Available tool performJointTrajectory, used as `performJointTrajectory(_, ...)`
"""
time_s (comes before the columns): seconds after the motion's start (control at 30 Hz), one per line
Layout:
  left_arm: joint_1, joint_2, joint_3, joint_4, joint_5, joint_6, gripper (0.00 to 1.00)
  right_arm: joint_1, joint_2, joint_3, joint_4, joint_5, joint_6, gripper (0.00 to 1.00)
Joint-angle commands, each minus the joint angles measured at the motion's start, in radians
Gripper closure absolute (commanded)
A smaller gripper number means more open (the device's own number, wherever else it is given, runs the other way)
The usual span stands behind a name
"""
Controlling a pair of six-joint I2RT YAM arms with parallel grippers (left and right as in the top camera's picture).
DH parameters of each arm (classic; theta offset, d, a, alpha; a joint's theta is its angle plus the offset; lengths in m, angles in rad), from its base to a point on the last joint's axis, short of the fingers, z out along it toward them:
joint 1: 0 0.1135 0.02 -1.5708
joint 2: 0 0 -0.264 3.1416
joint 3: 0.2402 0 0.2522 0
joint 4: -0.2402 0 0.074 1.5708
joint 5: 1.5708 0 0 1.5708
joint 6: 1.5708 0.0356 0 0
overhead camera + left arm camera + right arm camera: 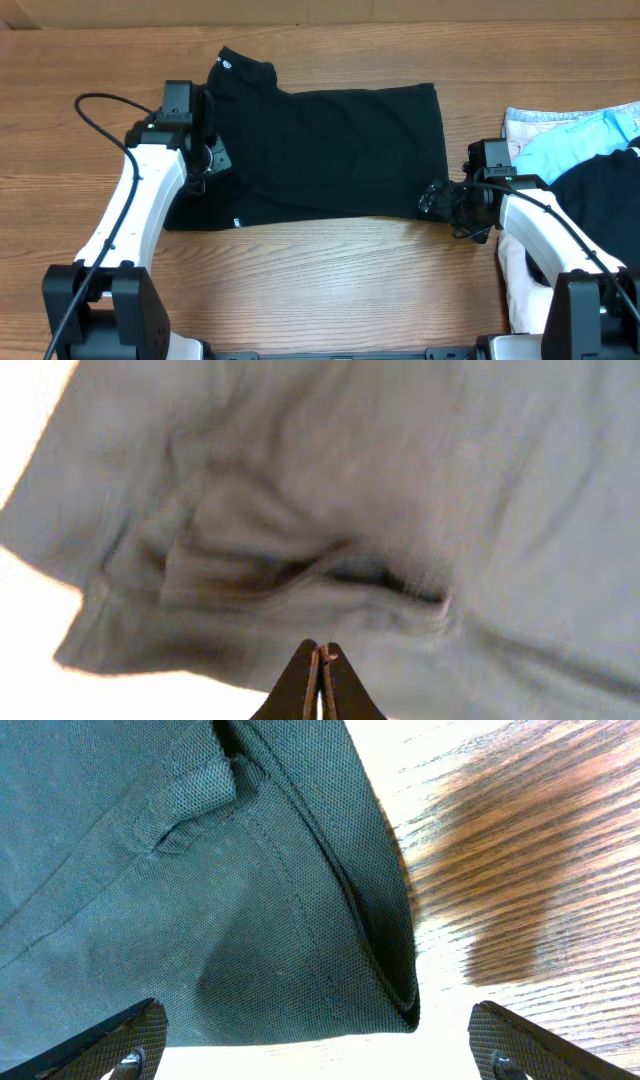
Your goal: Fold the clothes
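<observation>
The black T-shirt (330, 150) lies flat on the wooden table (330, 280), with its white neck label (226, 66) at the back left and a tiny white hem tag (236, 222) at the front left. My left gripper (212, 158) is moving above the shirt's left part. In the left wrist view its jaws (320, 651) are pressed shut just short of rumpled cloth (300, 550), with nothing visible between them. My right gripper (437, 200) sits at the shirt's front right corner. Its fingers (110, 1045) stand wide open on either side of that folded corner (300, 920), not touching it.
A heap at the right holds a light-blue garment (575, 135), another black garment (600, 190) and white cloth (515, 290). A black cable (100, 100) loops off the left arm. Bare wood runs along the front of the shirt.
</observation>
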Motion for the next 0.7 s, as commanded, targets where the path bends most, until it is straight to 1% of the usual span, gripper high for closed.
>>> performJointTrajectory(0.0,-0.029,0.005,-0.037,-0.042,-0.003,0.016,0.95,-0.002,0.006,0.009,0.001,0.011,-0.011,0.00)
performJointTrajectory(0.07,-0.037,0.005,-0.099,-0.022,-0.019,-0.001,0.96,-0.002,0.006,0.009,0.002,0.011,-0.011,0.00)
performJointTrajectory(0.13,-0.038,0.005,-0.173,0.027,-0.045,-0.057,0.96,-0.002,0.006,0.009,0.000,0.011,-0.011,0.00)
performJointTrajectory(0.23,-0.025,0.005,-0.270,0.132,-0.081,-0.116,0.96,-0.002,0.006,0.009,-0.003,0.011,-0.011,0.00)
performJointTrajectory(0.33,-0.003,0.005,-0.327,0.251,-0.087,-0.123,0.96,-0.002,0.006,0.009,-0.003,0.011,-0.011,0.00)
performJointTrajectory(0.57,0.021,0.005,-0.335,0.515,-0.109,-0.113,0.96,-0.002,0.006,0.009,0.000,0.011,-0.011,0.00)
performJointTrajectory(0.67,0.021,0.005,-0.304,0.609,-0.095,-0.072,0.96,-0.002,0.006,0.009,0.000,0.011,-0.011,0.00)
